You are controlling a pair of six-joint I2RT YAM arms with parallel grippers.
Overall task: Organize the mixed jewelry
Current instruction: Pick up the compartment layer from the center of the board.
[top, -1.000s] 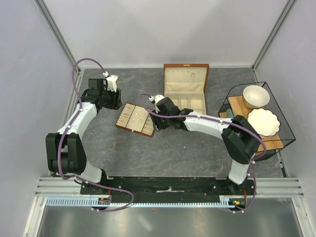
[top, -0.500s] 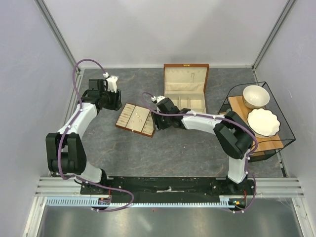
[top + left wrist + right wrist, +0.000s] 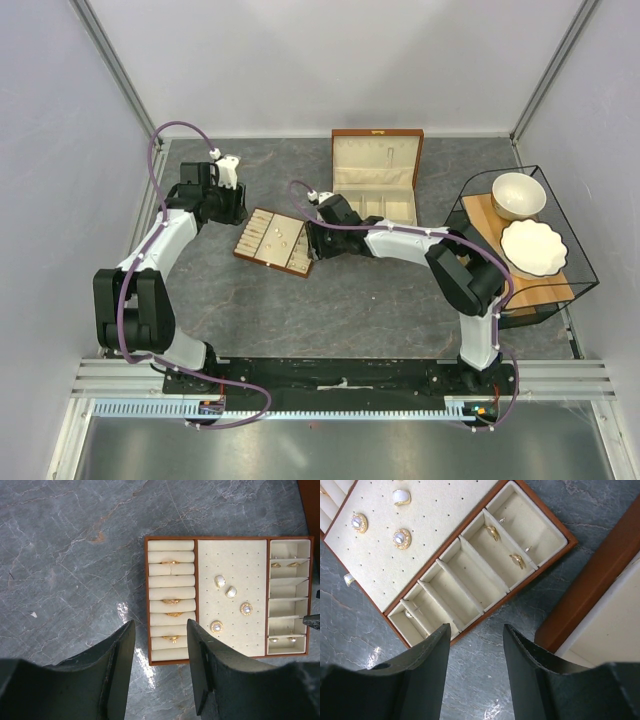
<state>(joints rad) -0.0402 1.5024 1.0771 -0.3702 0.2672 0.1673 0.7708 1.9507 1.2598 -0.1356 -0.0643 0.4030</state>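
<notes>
The flat cream tray (image 3: 262,250) lies on the grey table between my grippers. In the left wrist view its frame (image 3: 196,595) holds gold rings (image 3: 170,562) in the roll slots, pearl and round studs (image 3: 220,581) on the pad, and small earrings (image 3: 282,565) in the side compartments. My left gripper (image 3: 160,630) is open and empty above the ring end. My right gripper (image 3: 476,630) is open and empty over the table just off the compartment side, where earrings (image 3: 492,532) show. A small pale knob sits on the tray's front edge.
The open brown wooden box (image 3: 376,180) stands behind the right gripper, its side close on the right (image 3: 600,580). A black wire basket (image 3: 580,250) with a bowl (image 3: 518,195) and a scalloped plate (image 3: 533,247) stands at the right.
My right gripper has shifted a little left, closer to the tray's compartment side, and the arm has stretched out. The left arm has barely moved.
</notes>
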